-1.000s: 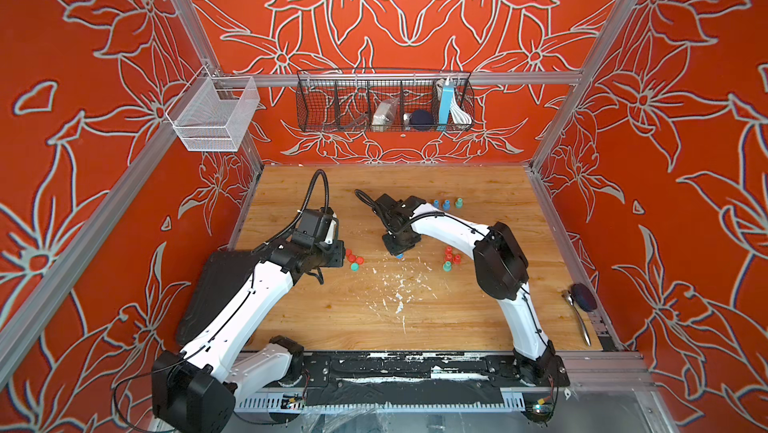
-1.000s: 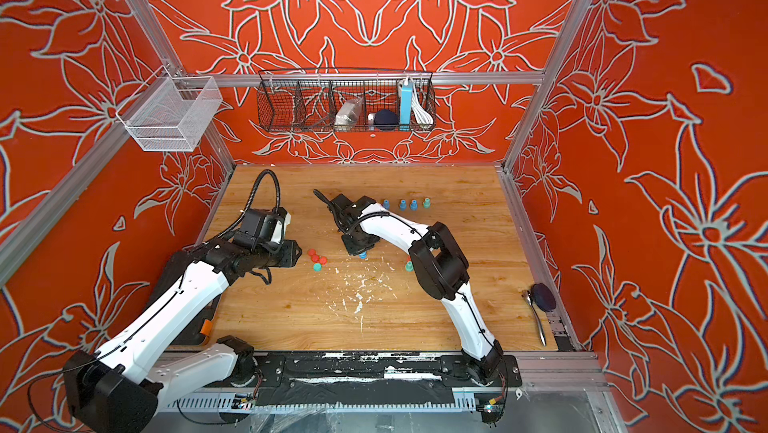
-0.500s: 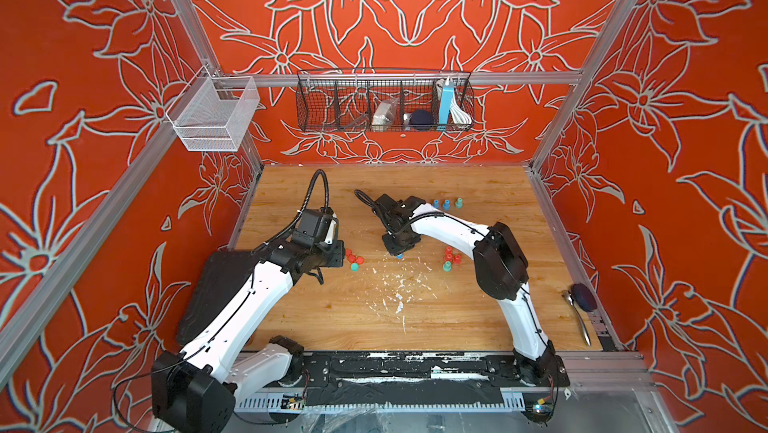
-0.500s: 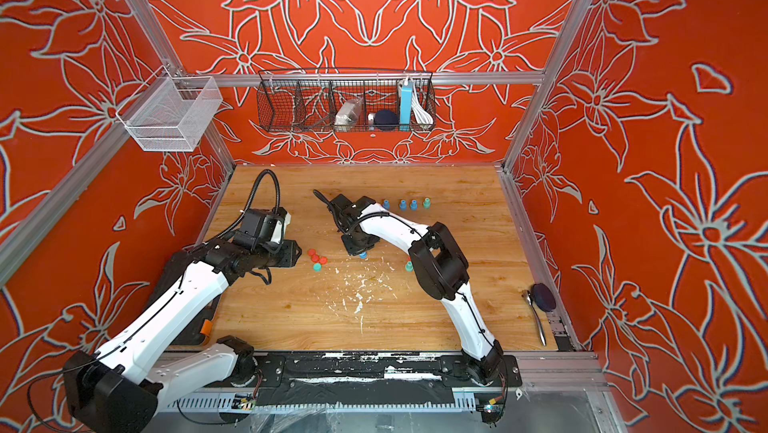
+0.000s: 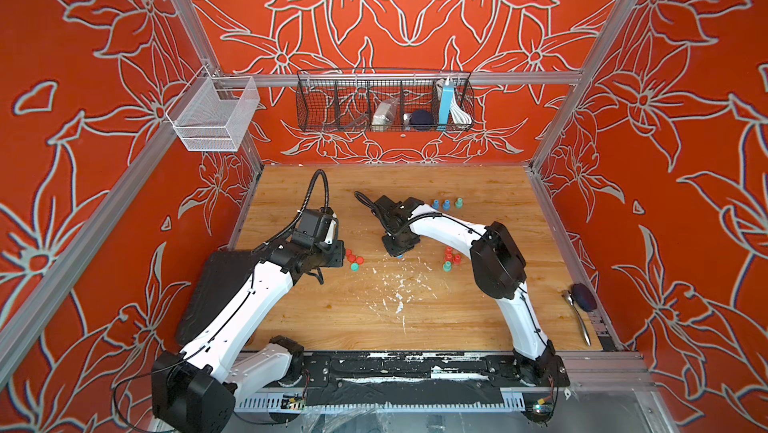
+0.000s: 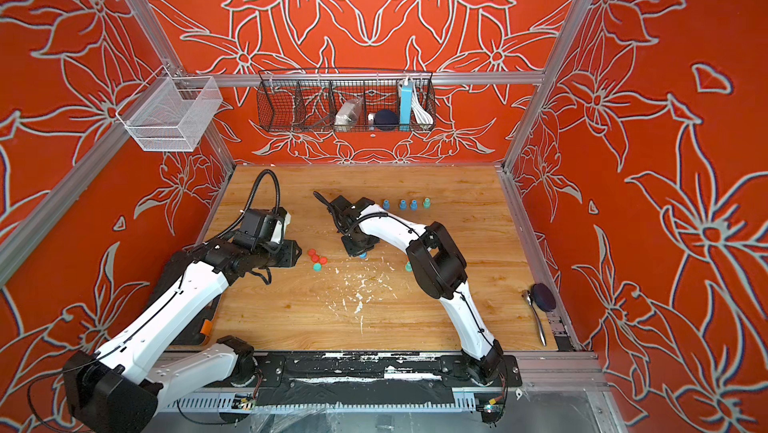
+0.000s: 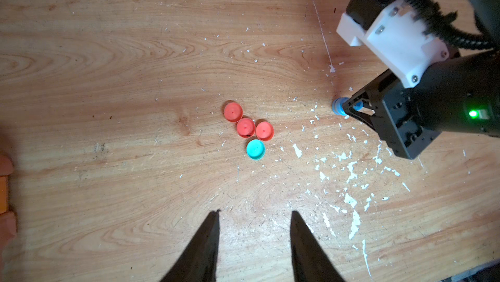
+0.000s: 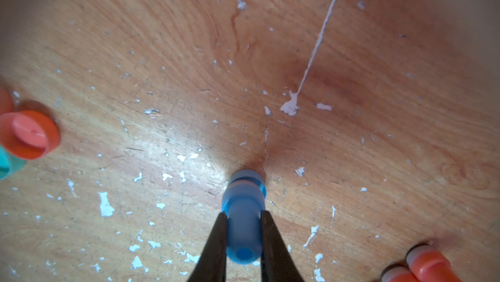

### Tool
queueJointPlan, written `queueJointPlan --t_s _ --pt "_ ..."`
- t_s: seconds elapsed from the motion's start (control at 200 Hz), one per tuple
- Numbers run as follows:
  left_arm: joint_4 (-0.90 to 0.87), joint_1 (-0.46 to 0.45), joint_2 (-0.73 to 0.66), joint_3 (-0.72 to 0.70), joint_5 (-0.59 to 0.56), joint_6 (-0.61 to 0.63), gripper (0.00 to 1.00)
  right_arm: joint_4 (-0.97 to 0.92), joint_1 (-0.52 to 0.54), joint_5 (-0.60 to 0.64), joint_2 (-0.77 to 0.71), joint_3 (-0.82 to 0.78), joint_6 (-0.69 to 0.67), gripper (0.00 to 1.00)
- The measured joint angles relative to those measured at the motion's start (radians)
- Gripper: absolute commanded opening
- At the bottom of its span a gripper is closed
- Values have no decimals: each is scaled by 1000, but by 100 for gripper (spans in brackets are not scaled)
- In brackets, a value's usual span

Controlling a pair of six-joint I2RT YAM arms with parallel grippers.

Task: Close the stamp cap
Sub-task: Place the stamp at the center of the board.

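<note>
Tabletop (image 5: 478, 318): bare wood, white flecks (image 7: 351, 171) scattered near the middle. Left arm (image 5: 249, 298) reaches in from the near left; right arm (image 5: 449, 229) arcs in from the near right, wrist pointing down. Left claw (image 7: 255, 213): fingers (image 7: 205, 245) spread, nothing between them, held above the wood just short of the loose caps. Right claw (image 8: 243, 213): pinching the blue stamp (image 8: 243, 229) by its barrel, one finger on each side. The stamp sits near the tabletop's centre, lower end touching the wood. A darker blue ring shows round that end; cannot tell whether it is a seated cap. Row of upright blue and teal stamps (image 6: 402, 203) toward the rear, well apart from the claws. Red stamps (image 5: 456, 259) cluster beside the right arm's elbow. Three red caps (image 7: 245, 127) touch one another, teal cap (image 7: 255, 150) just beside them, all lying between the two claws
</note>
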Motion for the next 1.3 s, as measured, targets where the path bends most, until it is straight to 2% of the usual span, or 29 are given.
queueJointPlan --t_s 0.851,1.301 --pt "0 0 0 0 0 0 43 47 -60 -54 -1 -30 0 7" --pt "0 0 0 0 -1 0 43 63 -54 -16 -8 -44 3 6"
